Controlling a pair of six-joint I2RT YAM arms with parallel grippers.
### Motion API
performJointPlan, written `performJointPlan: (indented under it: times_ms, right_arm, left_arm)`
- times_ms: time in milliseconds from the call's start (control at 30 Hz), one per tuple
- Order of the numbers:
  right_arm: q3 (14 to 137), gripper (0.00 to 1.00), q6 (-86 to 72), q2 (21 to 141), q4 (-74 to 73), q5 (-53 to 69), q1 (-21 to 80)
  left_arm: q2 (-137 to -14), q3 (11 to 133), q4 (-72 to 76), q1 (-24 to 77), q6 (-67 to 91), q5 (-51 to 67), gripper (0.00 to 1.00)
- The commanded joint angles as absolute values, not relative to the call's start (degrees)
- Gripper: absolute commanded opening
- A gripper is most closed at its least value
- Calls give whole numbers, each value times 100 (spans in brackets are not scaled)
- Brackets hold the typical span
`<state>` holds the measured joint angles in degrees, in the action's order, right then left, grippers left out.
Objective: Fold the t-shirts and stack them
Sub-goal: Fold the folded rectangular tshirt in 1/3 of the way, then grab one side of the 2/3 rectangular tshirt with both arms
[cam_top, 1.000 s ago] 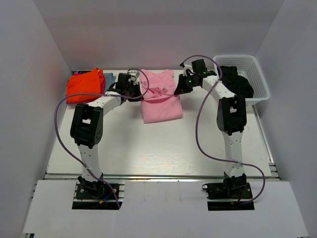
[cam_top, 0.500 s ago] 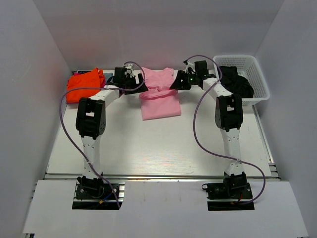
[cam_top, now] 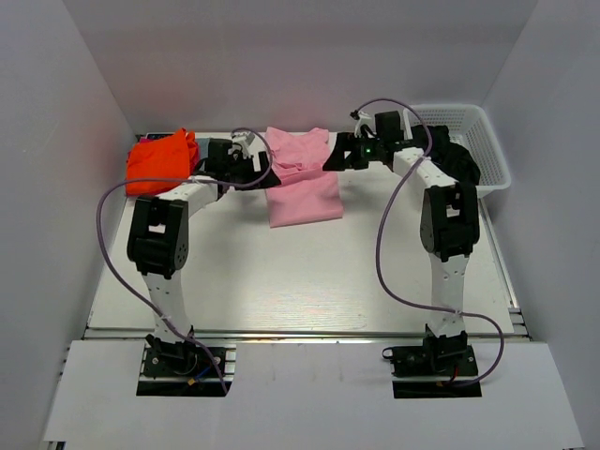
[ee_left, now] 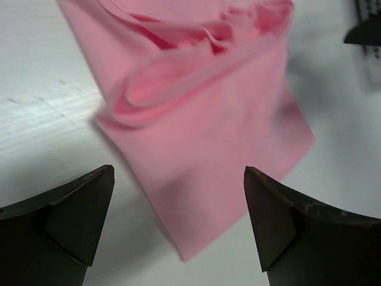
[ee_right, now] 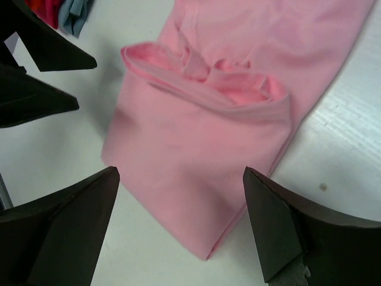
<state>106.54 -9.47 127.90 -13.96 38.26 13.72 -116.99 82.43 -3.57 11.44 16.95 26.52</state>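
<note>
You were mid-fold on the pink t-shirt; left gripper and right gripper hung apart, empty. Next move probably needed both pinching its edges.

No text, label, brand, number or sign could be read anywhere in these views, on cloth, arms, basket or surface alike.

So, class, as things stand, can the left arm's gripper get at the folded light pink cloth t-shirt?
Probably yes: the left gripper hangs open just over the pink t-shirt, nothing between them.
</note>
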Motion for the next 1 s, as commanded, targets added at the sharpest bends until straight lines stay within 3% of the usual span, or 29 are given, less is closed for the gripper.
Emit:
performJointPlan:
  times_ms: [0,133,367,500,767,967]
  right_arm:
    - [10170,90,-501,12288,-1574,3691,1608]
    - [10142,90,-439,12575,-1617,3805,1898]
    - [11309,90,-1202,13595,-932,4157,2136]
    - [11882,90,-1774,14210,-344,4035,2215]
    - [12128,90,-3504,14974,2572,3412,2188]
    - [12490,90,-3876,15091,2506,2875,2127]
  left_arm:
    - [-10777,7534,506,1257,1564,3514,100]
    - [-10573,6734,1071,1380,1617,3910,100]
    - [-11161,6812,1274,1757,1424,4605,100]
    - [-11478,6812,1240,1881,1293,4448,100]
    - [-11681,6759,933,1934,1239,4246,100]
    - [-11549,6706,677,1934,1020,3982,100]
